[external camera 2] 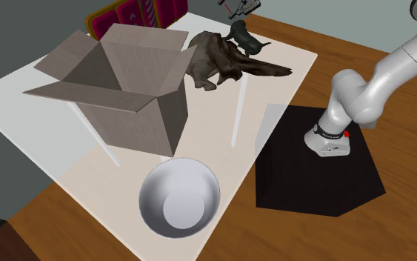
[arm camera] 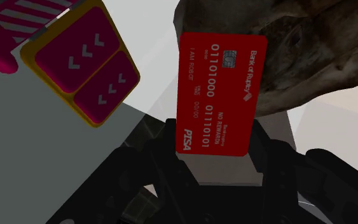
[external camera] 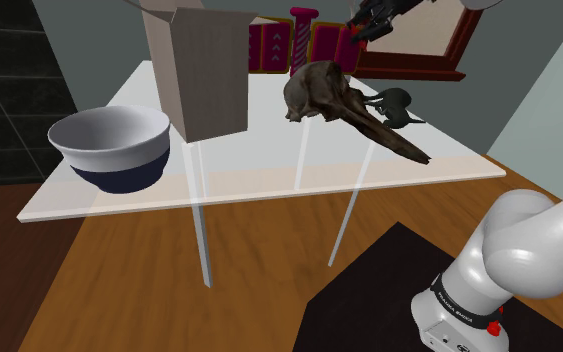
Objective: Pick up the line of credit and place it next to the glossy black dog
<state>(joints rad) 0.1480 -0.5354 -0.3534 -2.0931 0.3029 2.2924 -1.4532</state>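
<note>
Red credit card [arm camera: 219, 95] is being clasped upright between the fingers of the black gripper [external camera: 364, 25] — it is hanging in the air above the white table [external camera: 269, 180], with the brown skull [external camera: 339, 105] and the black dog [external camera: 394, 105] standing just below.

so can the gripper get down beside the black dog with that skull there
Probably yes. The gripper, shut on the red card, hangs above the dog; the skull flanks one side, but open table shows on the dog's other side.
</note>
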